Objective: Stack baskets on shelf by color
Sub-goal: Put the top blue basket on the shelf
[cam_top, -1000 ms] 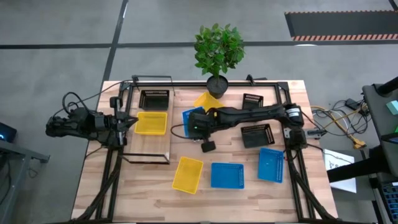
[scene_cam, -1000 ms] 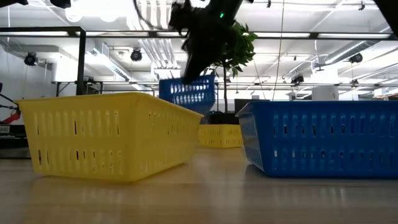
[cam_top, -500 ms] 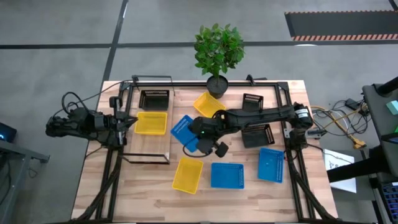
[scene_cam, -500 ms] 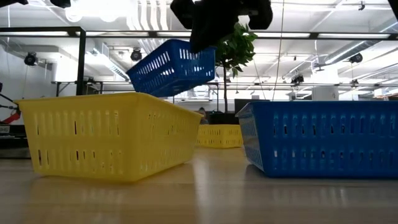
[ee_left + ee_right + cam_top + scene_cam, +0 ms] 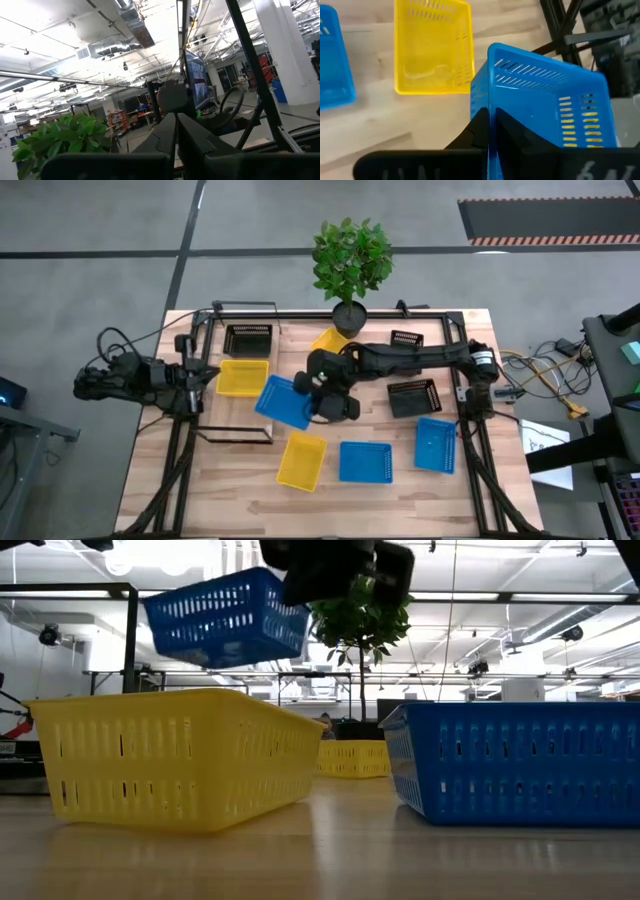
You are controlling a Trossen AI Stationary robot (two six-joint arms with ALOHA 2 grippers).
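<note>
**Blue basket held in the air by R arm near shelf edge**

R end effector [image 5: 322, 395] is pinched on the wall of a blue basket [image 5: 284, 401], fingers pressed on either side of the rim; the right wrist view shows the wall [image 5: 540, 125] clamped between them. Low view: the basket [image 5: 225, 618] hangs tilted, clear of the tabletop [image 5: 240, 480], above a yellow basket.

L end effector [image 5: 207, 377] sits at the tabletop's left edge by the shelf [image 5: 240, 420], fingers pressed together, nothing in them.

On the shelf: a black basket [image 5: 248, 339] at the far end, a yellow basket [image 5: 242, 377] next to it in the middle. Held blue basket is just beside the shelf's right frame, partly over it.

On the tabletop:
- yellow basket [image 5: 301, 460] near front, blue basket [image 5: 365, 462] beside it, another blue one [image 5: 435, 444] to the right
- black basket [image 5: 414, 396] under the R arm, another black one [image 5: 405, 339] farther back
- third yellow basket [image 5: 330, 340] by the potted plant [image 5: 350, 260], partly hidden by the arm
</note>
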